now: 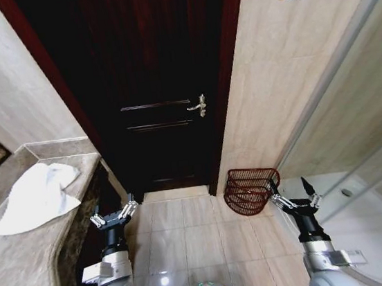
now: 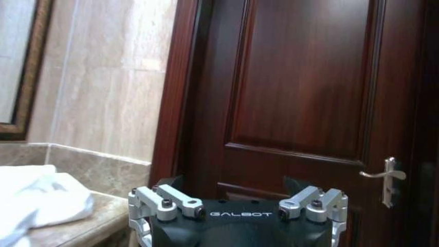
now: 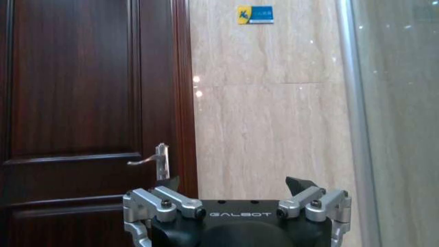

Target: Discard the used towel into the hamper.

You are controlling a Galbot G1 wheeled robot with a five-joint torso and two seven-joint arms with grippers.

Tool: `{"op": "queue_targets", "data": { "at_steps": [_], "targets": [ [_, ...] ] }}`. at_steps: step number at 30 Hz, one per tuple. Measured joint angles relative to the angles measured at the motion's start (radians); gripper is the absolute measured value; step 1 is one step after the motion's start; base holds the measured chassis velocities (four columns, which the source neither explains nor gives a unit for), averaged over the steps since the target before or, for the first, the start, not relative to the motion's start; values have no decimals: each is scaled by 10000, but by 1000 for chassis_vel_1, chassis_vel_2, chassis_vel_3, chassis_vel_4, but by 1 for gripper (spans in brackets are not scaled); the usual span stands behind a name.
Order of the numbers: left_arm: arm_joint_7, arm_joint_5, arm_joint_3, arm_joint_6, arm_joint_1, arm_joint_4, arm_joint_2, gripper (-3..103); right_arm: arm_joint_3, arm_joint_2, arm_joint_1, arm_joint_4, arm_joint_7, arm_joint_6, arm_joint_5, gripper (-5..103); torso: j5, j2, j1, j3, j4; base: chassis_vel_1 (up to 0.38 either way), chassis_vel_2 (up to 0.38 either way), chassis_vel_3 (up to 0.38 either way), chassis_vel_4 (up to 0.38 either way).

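Both end effectors, left (image 1: 114, 214) & right (image 1: 294, 197), open, empty; head cam adds hamper (image 1: 251, 190), towel (image 1: 36, 195) on counter (image 1: 25, 268).

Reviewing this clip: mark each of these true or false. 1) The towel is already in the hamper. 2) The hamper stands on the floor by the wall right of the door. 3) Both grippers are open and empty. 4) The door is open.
1) False. The white towel lies crumpled on the stone counter, on the robot's left.
2) True. The hamper sits on the tiled floor against that wall.
3) True. The left gripper and the right gripper are both spread, holding nothing.
4) False. The door is shut, its handle level.
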Motion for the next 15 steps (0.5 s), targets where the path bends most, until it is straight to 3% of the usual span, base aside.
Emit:
{"op": "queue_targets", "data": {
  "at_steps": [9,15],
  "targets": [
    [-79,-132,-27,-149,-39,24,-3,96,-146,-35,112,-128,5,234,-50,100,10,-2,5,2,3,-218,196,214,-211],
    [-151,-381,-159,-352,-119,26,12,97,-159,-18,145,-210,5,299,-82,100,0,-4,5,2,-2,-90,87,59,-42]
  ]
}}
